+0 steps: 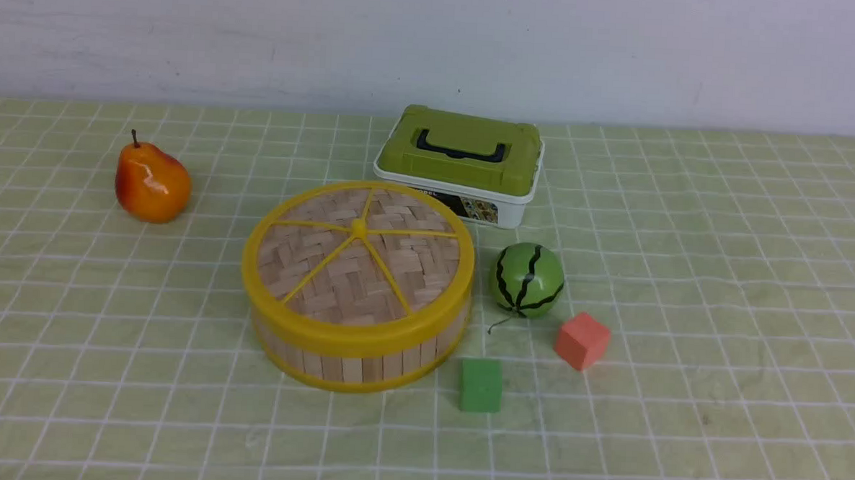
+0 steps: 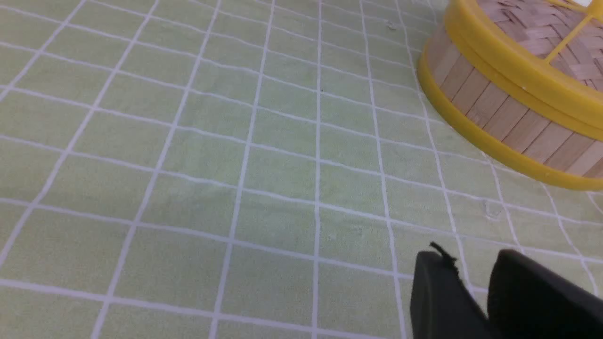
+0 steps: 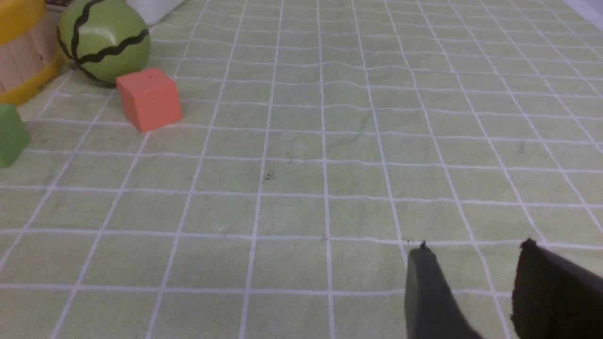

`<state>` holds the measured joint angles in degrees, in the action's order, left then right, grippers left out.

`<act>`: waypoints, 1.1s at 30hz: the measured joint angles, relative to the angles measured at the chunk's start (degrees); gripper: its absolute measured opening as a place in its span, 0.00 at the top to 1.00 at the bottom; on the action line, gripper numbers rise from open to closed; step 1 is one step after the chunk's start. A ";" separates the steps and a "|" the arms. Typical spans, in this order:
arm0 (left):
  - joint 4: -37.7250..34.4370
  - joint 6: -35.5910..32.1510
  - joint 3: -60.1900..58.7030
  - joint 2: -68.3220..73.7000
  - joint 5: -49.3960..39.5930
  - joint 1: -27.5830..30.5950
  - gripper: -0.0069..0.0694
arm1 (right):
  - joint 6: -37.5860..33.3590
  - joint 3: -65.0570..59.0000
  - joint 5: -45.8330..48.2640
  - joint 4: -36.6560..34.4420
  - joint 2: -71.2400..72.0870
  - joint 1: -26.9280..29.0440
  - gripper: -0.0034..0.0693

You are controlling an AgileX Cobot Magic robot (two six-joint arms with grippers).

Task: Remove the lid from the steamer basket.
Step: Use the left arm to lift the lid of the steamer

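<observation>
We are looking at the lid point(image 1: 358, 255) sitting flush on the basket point(image 1: 353, 363) in the middle of the checked cloth point(image 1: 685, 280). The green-topped box point(image 1: 460, 162) is just behind it, the toy melon point(image 1: 527, 280) is just to its right, and a red cube point(image 1: 582, 340) and a green cube point(image 1: 480, 385) are near its front right side. Neither arm is showing in the front view, so we are judging the approach to be the step in hand. The left gripper point(image 2: 471, 256) is hovering low over bare cloth, empty, its fingers parted by only a narrow gap. The right gripper point(image 3: 476, 249) is holding its fingers wider apart, also empty, with the melon and red cube lying between it and the basket. We are favouring the left side, where nothing is standing in the way. To do this well, we are planning to open the fingers wider than the lid's thick yellow rim. One finger should go inside on the weave between two spokes and the other outside, above the seam, so only the lid is pinched. We are then aiming to lift straight up, since a light basket may be dragged along.
</observation>
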<state>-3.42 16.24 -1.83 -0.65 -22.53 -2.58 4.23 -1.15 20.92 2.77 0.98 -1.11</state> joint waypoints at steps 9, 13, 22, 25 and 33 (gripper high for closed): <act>-0.05 0.00 0.00 0.00 0.00 0.00 0.69 | 0.00 0.00 0.00 0.00 0.00 0.00 0.62; -0.05 0.00 0.00 0.00 0.00 0.00 0.68 | 0.00 0.00 0.00 0.00 0.00 0.00 0.62; -0.05 0.00 0.00 0.00 0.00 0.00 0.67 | 0.00 0.00 0.00 0.00 0.00 0.00 0.62; -0.05 0.00 0.00 0.00 0.00 0.00 0.67 | 0.00 0.00 0.00 0.07 0.00 0.00 0.62; 3.42 -0.69 0.00 0.00 0.00 0.00 0.66 | 0.00 0.00 0.00 0.17 0.00 0.00 0.62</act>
<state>0.00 15.55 -1.83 -0.65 -22.53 -2.58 4.23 -1.15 20.92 2.94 0.98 -1.11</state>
